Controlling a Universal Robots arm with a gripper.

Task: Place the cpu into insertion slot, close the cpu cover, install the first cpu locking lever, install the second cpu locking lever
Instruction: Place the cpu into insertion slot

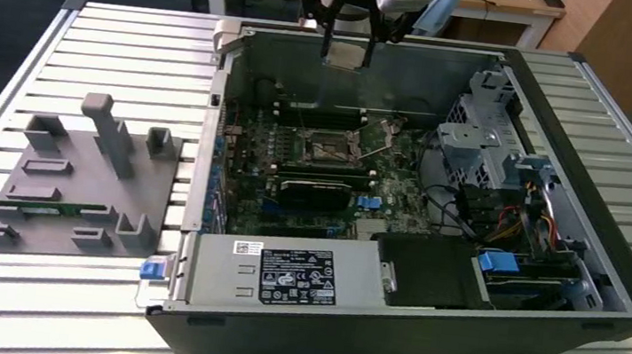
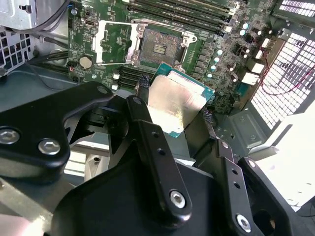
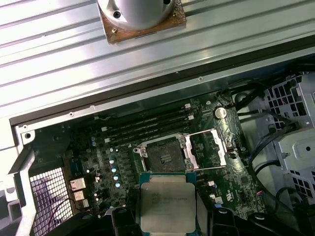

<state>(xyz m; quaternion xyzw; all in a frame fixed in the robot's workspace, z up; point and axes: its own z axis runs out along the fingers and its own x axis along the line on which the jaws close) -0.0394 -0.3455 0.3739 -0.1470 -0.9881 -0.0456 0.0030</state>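
Gripper clamps the cpu over the open computer case.
Exterior view: cpu near the far wall, apart from the insertion slot. Second wrist view: cpu cover flipped open beside the slot. First wrist view: slot uncovered.

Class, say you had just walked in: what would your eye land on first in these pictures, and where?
The gripper is shut on the cpu, its silver top hanging over the motherboard. On that board, the insertion slot lies bare, with the cpu cover swung open beside it.
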